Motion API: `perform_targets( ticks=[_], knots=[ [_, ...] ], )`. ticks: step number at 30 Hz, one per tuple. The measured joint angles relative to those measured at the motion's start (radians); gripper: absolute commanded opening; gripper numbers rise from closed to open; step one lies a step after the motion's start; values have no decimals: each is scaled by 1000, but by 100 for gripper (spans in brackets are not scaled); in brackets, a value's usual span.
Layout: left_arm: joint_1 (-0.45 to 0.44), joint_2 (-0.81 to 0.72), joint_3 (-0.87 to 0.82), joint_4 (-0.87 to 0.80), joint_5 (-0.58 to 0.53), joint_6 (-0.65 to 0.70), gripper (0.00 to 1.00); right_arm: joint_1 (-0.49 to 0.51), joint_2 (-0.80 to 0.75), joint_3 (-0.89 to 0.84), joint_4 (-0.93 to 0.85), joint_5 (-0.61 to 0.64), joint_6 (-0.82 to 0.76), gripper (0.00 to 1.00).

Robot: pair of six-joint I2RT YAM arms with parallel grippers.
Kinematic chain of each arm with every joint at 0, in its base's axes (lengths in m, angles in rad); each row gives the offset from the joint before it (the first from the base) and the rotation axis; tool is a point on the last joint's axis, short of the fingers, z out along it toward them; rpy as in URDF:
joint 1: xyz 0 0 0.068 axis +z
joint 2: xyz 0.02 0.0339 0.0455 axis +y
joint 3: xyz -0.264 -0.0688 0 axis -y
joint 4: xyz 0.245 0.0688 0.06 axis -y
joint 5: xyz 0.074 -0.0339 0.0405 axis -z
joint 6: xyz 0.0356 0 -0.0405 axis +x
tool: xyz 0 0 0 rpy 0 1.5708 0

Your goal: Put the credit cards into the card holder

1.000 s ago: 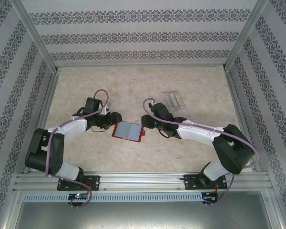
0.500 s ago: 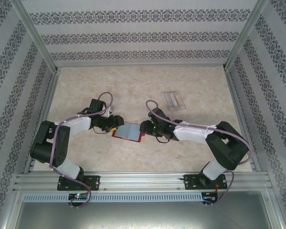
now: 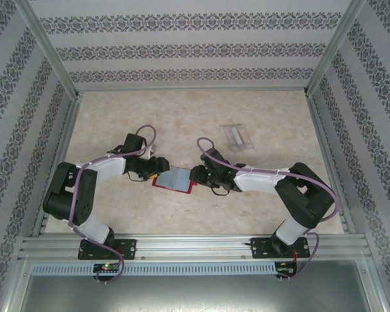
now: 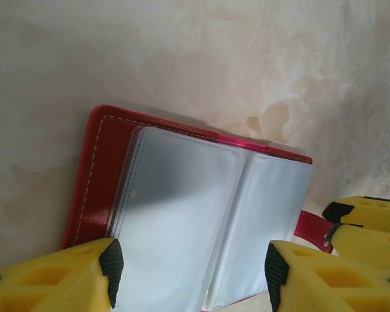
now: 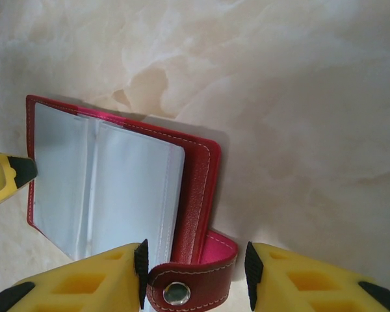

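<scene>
Patterned walls [image 3: 182, 52] on three sides of a beige marbled table [image 3: 117, 117]. Reaching in from the near rail, the left arm [image 3: 101, 168] and the right arm [image 3: 266, 177], bent toward each other and meeting near mid-table. Between them, flat on the table and opened pockets-up, the card holder [image 3: 175, 179]: red cover, bluish-grey clear sleeves [image 4: 182, 214], both short ends covered by the gripper heads in the overhead view. Well apart from it, toward the far right of the table, the credit cards [image 3: 238, 136]: pale, see-through, too faint and small to count. On the left gripper [image 4: 190, 266], jaws spread wide and released, with the yellow fingers [image 4: 65, 279] over the holder's near edge, one by the red border, the other by the opposite sleeve. Contact with the sleeves is impossible to judge, with that edge cut off at the bottom of the left wrist view. On the right gripper [image 5: 194, 266], jaws partly apart on either side of the red closing tab [image 5: 201, 273], curling up from the cover's edge. Pinching it or merely flanking it: cannot tell, the gaps at the pads being too slim to read. Low on the tab, a metal snap button [image 5: 176, 294]. Sleeves washed by glare, contents unreadable.
</scene>
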Motion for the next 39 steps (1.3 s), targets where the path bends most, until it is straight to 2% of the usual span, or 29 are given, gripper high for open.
perform_targets(
  ticks=[12,16,19,39],
  knots=[
    [-16,-5,15,-39,-56,16,66,0,7,0,2,-8,-1,44],
    [-21,-10,19,-45,-69,20,74,3,7,0,2,-8,-1,44],
    [-25,-24,19,-52,-85,20,76,7,8,0,2,-9,-1,44],
    [-25,-18,19,-56,-80,19,73,13,21,1,13,-19,-1,42]
  ],
)
